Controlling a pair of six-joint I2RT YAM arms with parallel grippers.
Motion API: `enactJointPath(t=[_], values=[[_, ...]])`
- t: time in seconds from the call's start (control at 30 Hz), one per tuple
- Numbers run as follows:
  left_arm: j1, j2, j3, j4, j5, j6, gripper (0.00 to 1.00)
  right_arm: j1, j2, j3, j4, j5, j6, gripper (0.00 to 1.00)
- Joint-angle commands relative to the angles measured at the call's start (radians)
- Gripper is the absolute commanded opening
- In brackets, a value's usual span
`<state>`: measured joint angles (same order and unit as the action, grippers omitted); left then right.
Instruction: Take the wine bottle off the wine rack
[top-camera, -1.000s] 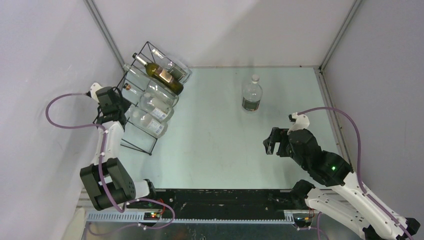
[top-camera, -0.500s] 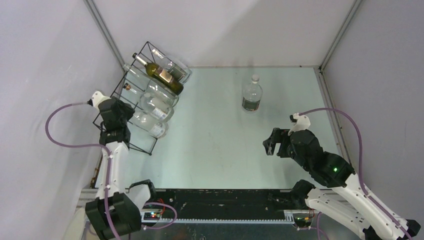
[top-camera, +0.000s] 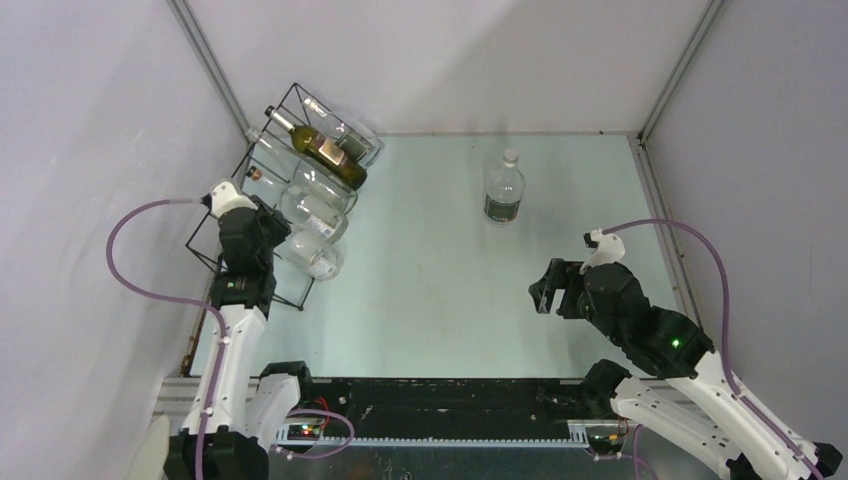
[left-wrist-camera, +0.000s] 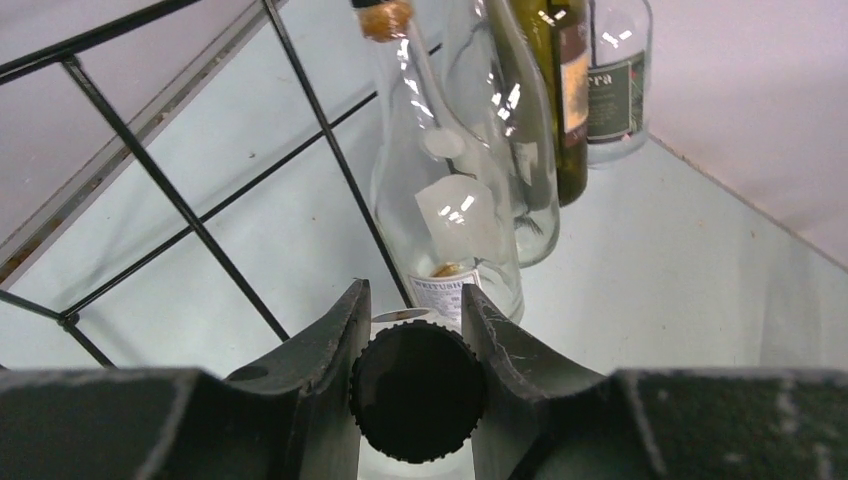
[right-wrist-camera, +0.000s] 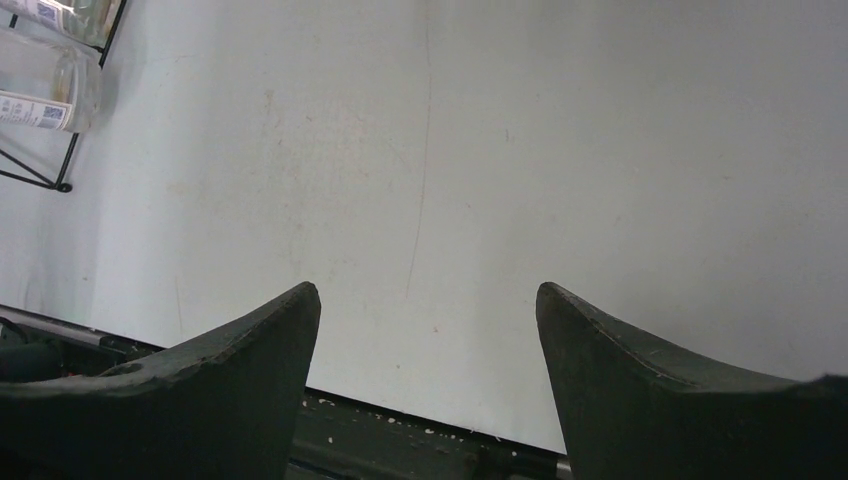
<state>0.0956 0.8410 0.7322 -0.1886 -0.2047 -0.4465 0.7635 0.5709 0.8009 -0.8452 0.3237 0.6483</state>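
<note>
From above, the left arm stands up from its base along the left wall and bends in over the rack (top-camera: 290, 190). The left gripper (top-camera: 270, 243) is at the neck end of the wine bottle (top-camera: 308, 256), which lies in the rack's nearest lower cell with its base poking out toward the middle of the table (top-camera: 430, 280). A dark bottle (top-camera: 322, 150) lies higher in the rack among more clear ones. The right arm stretches low from the right corner. The right gripper (top-camera: 542, 290) hangs over bare table with its jaws apart, holding nothing. A water bottle (top-camera: 503, 190) stands upright by itself near the far edge. Pale walls (top-camera: 450, 60) box the table in.

At the left wrist, the left gripper (left-wrist-camera: 415, 292) is clamped on a black ribbed cap (left-wrist-camera: 418, 392), seen end on. Beyond it are the rack's wires (left-wrist-camera: 330, 150) and the glass bottles.

At the right wrist, the right gripper (right-wrist-camera: 428, 290) gapes wide over the pale, faintly scuffed table (right-wrist-camera: 430, 150). A corner of the rack (right-wrist-camera: 40, 178) shows at top left.
</note>
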Motion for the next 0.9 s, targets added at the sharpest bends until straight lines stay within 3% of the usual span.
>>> enactJointPath(t=[0.0, 0.27, 0.73, 0.87], values=[[-0.064, -0.073, 0.044, 0.141, -0.026, 0.013, 0.00, -0.003, -0.021, 0.009, -0.025, 0.058, 0.014, 0.82], [-0.102, -0.118, 0.043, 0.088, -0.056, 0.032, 0.00, -0.004, -0.034, 0.009, -0.031, 0.063, 0.020, 0.82], [-0.381, -0.161, 0.041, 0.068, -0.125, 0.026, 0.00, -0.003, -0.025, 0.009, -0.037, 0.079, 0.020, 0.82], [-0.520, -0.128, 0.046, 0.087, -0.178, 0.020, 0.00, -0.005, -0.029, 0.009, -0.038, 0.081, 0.019, 0.82]])
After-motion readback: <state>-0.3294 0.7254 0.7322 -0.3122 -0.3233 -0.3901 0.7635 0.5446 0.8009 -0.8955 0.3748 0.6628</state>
